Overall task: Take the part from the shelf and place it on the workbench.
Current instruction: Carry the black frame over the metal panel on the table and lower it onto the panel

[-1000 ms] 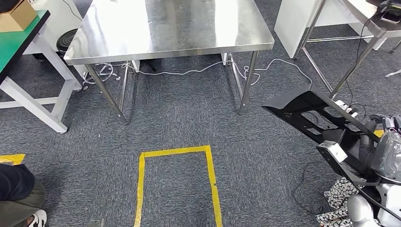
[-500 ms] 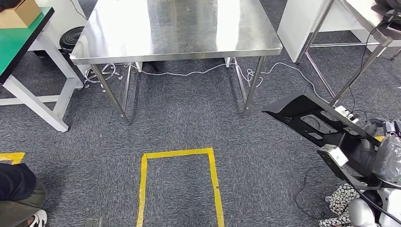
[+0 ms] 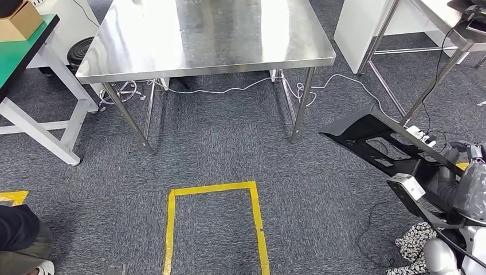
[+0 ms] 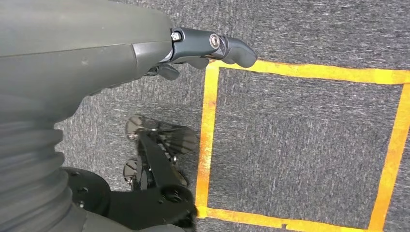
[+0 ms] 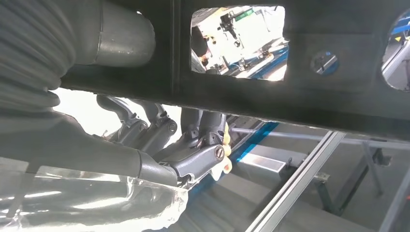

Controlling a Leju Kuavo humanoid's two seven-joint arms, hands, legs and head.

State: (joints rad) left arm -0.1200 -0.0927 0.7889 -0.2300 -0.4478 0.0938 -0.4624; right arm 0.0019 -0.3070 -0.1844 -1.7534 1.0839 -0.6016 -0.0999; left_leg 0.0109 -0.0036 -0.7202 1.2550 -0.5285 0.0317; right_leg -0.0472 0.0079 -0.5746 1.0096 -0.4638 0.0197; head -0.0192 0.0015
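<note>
One large steel desk (image 3: 206, 34) stands ahead of the robot, well apart from both hands, and its near edge runs straight across the upper part of the head view. The top is bare and shiny. Between this desk and the robot lies a wide stretch of grey carpet floor (image 3: 218, 143), and on it a yellow tape outline (image 3: 213, 189) marks a rectangle. White cables (image 3: 240, 86) lie under the desk near its legs.

The black part (image 3: 378, 143) is a long flat frame with cut-out windows. It is in the right hand (image 3: 458, 183), low at the right side, and reaches forward and up from this hand toward the desk's right front leg, without touching it. In the right wrist view the dark fingers (image 5: 193, 145) are curled under the part (image 5: 290, 87), holding it. A small white block (image 3: 408, 188) sits on the part near the hand; I cannot read any writing on it.

The left hand (image 4: 208, 46) hangs above the carpet just beside a corner of the tape outline (image 4: 300, 72). Its fingers are curled in and hold nothing.

A green-topped desk (image 3: 17, 57) with a cardboard box (image 3: 20, 20) stands far to the left.
</note>
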